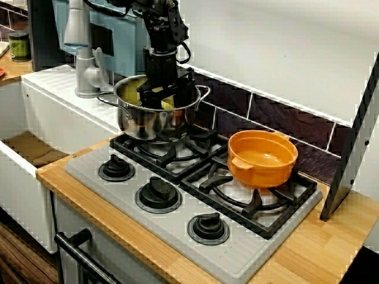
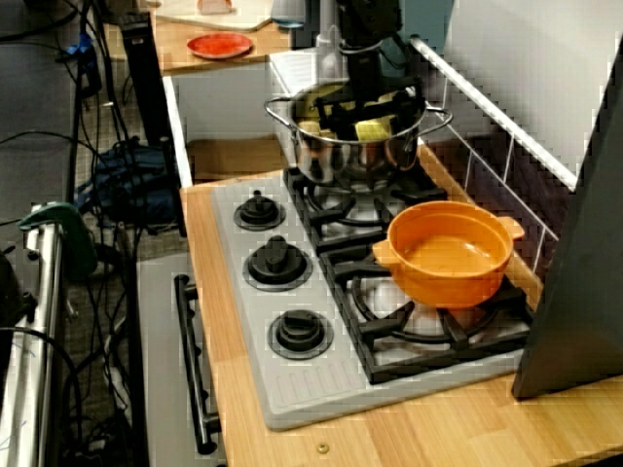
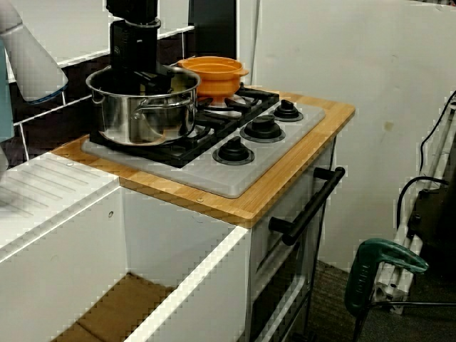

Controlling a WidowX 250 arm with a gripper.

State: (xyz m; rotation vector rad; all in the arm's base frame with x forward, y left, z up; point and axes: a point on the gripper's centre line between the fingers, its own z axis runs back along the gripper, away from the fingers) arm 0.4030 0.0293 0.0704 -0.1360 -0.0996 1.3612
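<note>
Facing the tiles, gripper (image 1: 164, 97): it hangs straight down into the steel pot (image 1: 148, 121). I'd guess the tall wall leaves no way in from the side.
Facing the tiles, steel pot: it sits level at the back of the hob (image 1: 112, 189), at the end nearest the sink (image 1: 35, 151), with a handle out to either side.
From over the knobs, yellow thing (image 2: 375, 129): it lies low inside the steel pot (image 2: 355, 161), right by the gripper (image 2: 358, 117).
From over the knobs, grip: the tips sit below the rim, so I cannot tell whether they are spread or pinching the yellow thing.
From over the knobs, orange pot (image 2: 450, 255): it stands further along the hob, apart from the steel one, and looks empty.
From the sink end, arm (image 3: 134, 43): it is upright over the steel pot (image 3: 142, 114), whose wall hides the gripper's tips.
</note>
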